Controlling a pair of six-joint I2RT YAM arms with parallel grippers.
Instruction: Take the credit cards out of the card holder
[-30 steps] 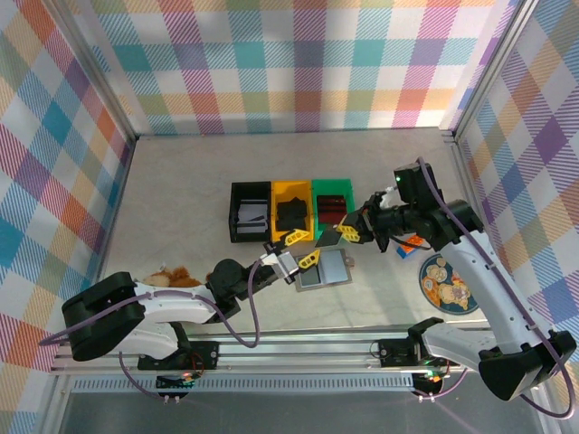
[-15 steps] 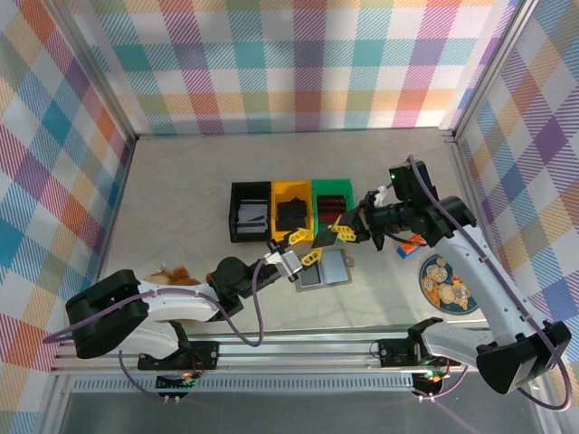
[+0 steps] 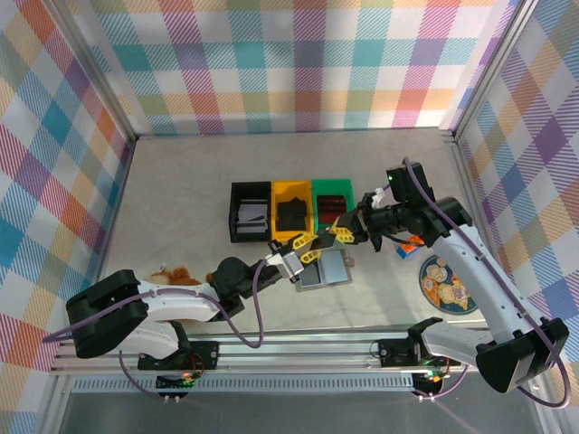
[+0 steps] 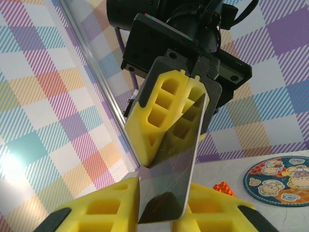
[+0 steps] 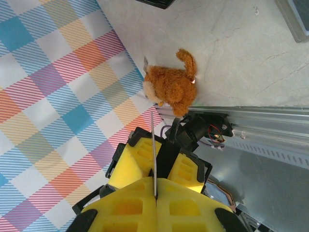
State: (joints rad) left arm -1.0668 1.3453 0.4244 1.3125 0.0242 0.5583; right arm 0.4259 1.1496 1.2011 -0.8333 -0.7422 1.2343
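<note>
Both arms meet over the middle of the table. Left gripper (image 3: pixel 306 252) comes in from the near left, right gripper (image 3: pixel 342 232) from the right.

One credit card (image 4: pixel 175 159) is held in the air between them, grey and glossy. Its long axis runs from one gripper to the other, near-left to far-right in the top view. One short end sits in each claw. In the right wrist view the card (image 5: pixel 154 154) is edge-on, a thin line, so it stands on its edge rather than lying flat.

Right gripper (image 5: pixel 155 202) is closed tight, its yellow pads pinched on the card's two faces. Left gripper (image 4: pixel 162 205) is narrow, and the card's end sits loosely between its pads.

Card holder (image 3: pixel 326 269) lies flat on the table just below the grippers, near side of the green bin (image 3: pixel 332 201), with a light grey panel facing up. I can't tell whether cards remain inside.

Yellow bin (image 3: pixel 291 210) and black bin (image 3: pixel 249 213) continue the row to the left. Plush toy (image 3: pixel 168 274) is at the near left, beside the left arm. Round printed coaster (image 3: pixel 448 282) is near right, with a small orange item (image 3: pixel 412 242) just far of it.
</note>
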